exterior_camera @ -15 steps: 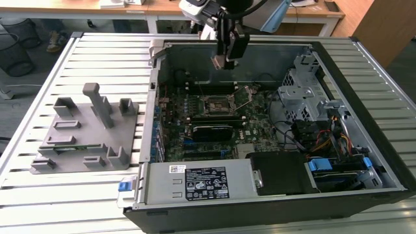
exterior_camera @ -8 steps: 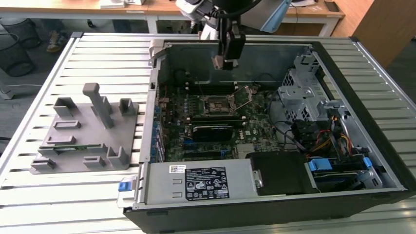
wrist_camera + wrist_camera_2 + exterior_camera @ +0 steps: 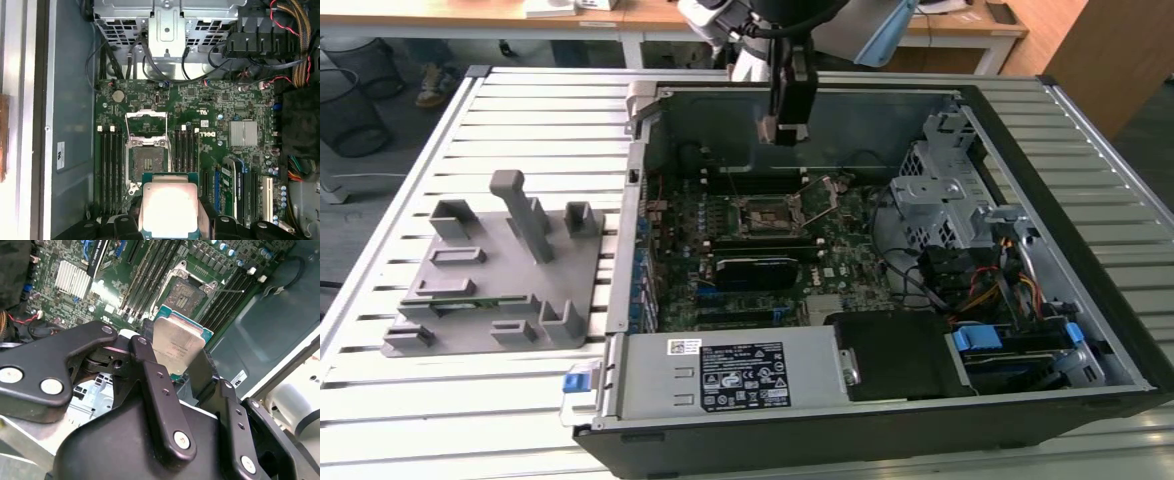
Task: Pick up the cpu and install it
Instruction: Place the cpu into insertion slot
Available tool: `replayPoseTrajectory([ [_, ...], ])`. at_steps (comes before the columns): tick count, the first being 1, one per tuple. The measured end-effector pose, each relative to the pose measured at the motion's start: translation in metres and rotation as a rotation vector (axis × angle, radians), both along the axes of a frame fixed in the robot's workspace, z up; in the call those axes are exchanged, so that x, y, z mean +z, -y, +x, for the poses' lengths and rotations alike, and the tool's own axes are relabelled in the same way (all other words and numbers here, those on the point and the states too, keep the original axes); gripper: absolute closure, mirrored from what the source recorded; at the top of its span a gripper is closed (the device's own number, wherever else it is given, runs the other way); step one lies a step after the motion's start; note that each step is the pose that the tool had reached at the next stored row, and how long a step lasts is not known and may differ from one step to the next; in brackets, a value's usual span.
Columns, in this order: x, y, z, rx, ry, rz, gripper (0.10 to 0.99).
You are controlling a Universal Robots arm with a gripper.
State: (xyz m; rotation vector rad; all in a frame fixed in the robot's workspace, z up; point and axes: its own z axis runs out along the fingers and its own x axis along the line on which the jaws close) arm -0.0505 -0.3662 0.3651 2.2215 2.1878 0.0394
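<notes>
My gripper (image 3: 785,128) hangs over the far part of the open computer case (image 3: 1087,250), which lies on its side on a slatted metal table (image 3: 520,110). My jaws are clenched on the cpu (image 3: 176,342), one black finger (image 3: 142,352) pressing each of two opposite edges, so the chip sits between them with its silver-white top facing my cameras and its thin green rim showing around the metal. The cpu is in the air, clear of the board and touching nothing but my fingers. In the first wrist view it hangs just short of the socket (image 3: 147,159), not over it. The socket is bare, and its metal hold-down frame (image 3: 145,124) is swung up and back, away from the contacts. The socket sits on the green motherboard (image 3: 205,102) with rows of black memory slots (image 3: 110,157) on either side of it, and a small finned silver heat sink (image 3: 243,133) stands farther along the board. In the exterior view a grey plastic fixture (image 3: 494,290) with upright blocks rests on the table at the exterior view's left, well apart from me and outside the case.
</notes>
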Motion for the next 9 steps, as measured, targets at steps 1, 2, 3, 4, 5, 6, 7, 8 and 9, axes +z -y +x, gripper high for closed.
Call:
replayPoseTrajectory([
  [1,-0.0009,0.0,0.0,-0.004,0.0014,-0.002,0.561],
  [2,-0.0018,0.0,0.0001,-0.007,0.0029,-0.004,0.561],
  [3,-0.0027,-0.0001,0.0001,-0.008,0.0046,-0.006,0.561],
  [4,-0.0036,-0.0001,0.0001,-0.009,0.0065,-0.008,0.561],
  [5,-0.0045,0.0,0.0001,-0.009,0.0092,-0.009,0.561],
  [6,-0.0052,0.0,0.0001,-0.009,0.0137,-0.01,0.561],
  [7,-0.0059,0.0,0.0001,-0.009,0.019,-0.011,0.561],
  [8,-0.0066,0.0,0.0001,-0.009,0.0226,-0.011,0.561],
  [9,-0.0075,0.0,0.0001,-0.009,0.0245,-0.011,0.561],
])
